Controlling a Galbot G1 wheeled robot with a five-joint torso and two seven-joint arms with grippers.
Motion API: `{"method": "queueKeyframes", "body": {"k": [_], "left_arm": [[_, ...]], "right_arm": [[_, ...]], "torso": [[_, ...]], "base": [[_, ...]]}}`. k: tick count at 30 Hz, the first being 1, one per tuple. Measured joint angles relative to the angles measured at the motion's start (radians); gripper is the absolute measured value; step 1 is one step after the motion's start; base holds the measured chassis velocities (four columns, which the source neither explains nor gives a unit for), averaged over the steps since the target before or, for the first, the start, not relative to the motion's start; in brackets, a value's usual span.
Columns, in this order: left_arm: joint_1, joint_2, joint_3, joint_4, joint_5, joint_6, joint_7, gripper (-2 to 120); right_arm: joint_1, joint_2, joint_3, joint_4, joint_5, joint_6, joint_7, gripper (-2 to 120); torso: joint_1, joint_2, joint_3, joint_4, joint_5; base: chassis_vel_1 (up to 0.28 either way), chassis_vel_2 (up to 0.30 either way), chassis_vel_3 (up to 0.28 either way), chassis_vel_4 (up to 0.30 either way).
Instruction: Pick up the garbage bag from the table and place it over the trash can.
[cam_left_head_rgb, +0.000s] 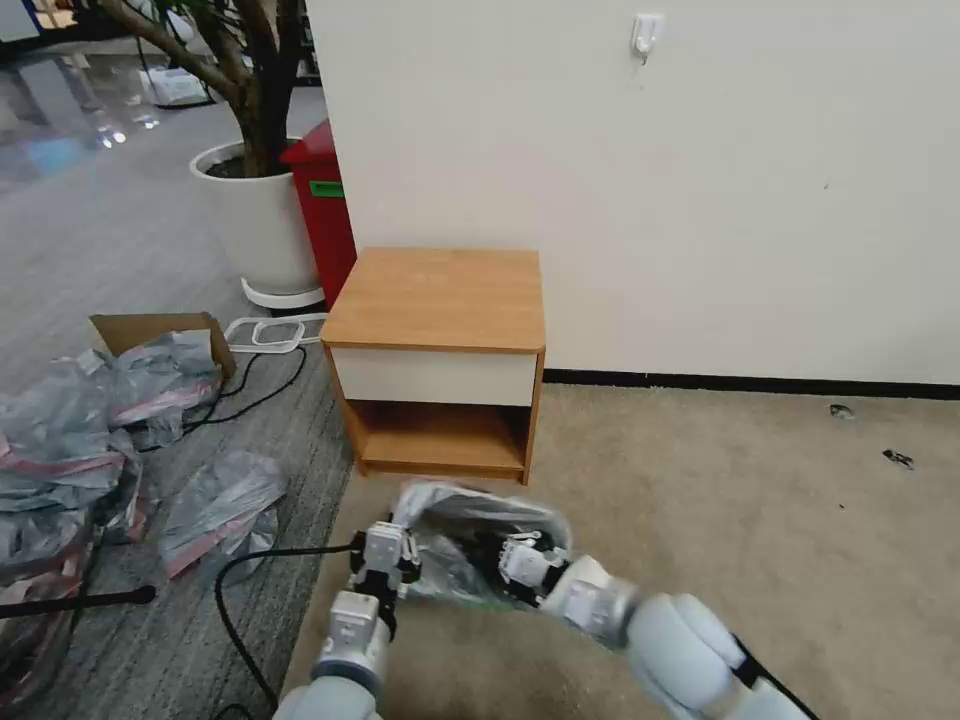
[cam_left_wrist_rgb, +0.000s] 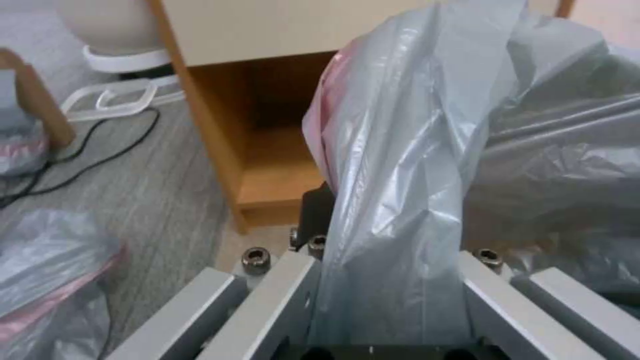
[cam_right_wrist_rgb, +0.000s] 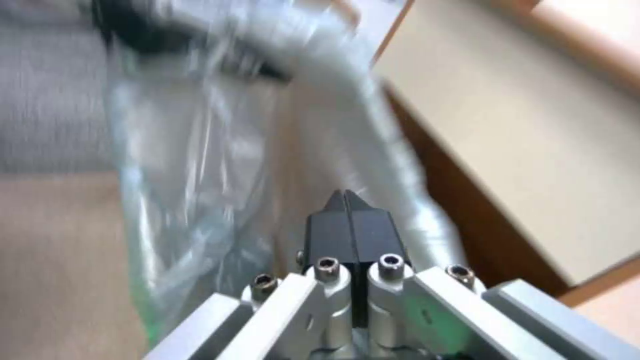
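Garbage bag (cam_left_head_rgb: 470, 545): held low over carpet before table (cam_left_head_rgb: 436, 300) front edge | left end effector (cam_left_head_rgb: 385, 562): pinching bag rim | right end effector (cam_left_head_rgb: 518, 562): pressed together inside the bag.

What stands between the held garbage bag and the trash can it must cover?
Nothing visible does. The garbage bag hangs between the left gripper and right gripper, low before the table. No cream bin can be made out, so the gap cannot be judged.
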Motion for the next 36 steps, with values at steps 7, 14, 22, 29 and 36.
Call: {"method": "queueKeyframes", "body": {"k": [7,14,22,29,36], "left_arm": [[0.000,0.004,-0.018,-0.061,-0.283,0.120,-0.038,3],[-0.004,0.017,-0.048,-0.078,-0.453,0.196,-0.058,3],[-0.013,0.042,-0.072,-0.079,-0.625,0.342,-0.043,3],[-0.034,0.070,-0.085,-0.011,-0.666,0.375,-0.011,3],[-0.041,0.069,-0.077,0.018,-0.661,0.387,-0.006,3]], "right_arm": [[-0.079,0.059,0.119,0.098,0.355,0.046,0.162,6],[-0.134,0.186,0.116,0.093,0.592,0.157,0.346,28],[-0.216,0.280,0.114,0.046,0.577,0.310,0.253,56],[-0.218,0.292,0.106,0.012,0.557,0.338,0.160,83],[-0.206,0.289,0.105,-0.002,0.579,0.333,0.134,100]], "torso": [[0.000,0.000,0.000,0.0001,0.0002],[0.000,0.000,0.000,0.0002,0.0000],[0.000,0.000,0.000,0.0001,-0.0002],[0.000,0.000,0.000,0.0002,0.0000],[0.000,0.000,0.000,0.0002,0.0001]], "base": [[0.000,0.000,0.000,0.000],[0.000,0.000,0.000,0.000],[0.000,0.000,0.000,0.000],[0.000,0.000,0.000,0.000],[0.000,0.000,0.000,0.000]]}}
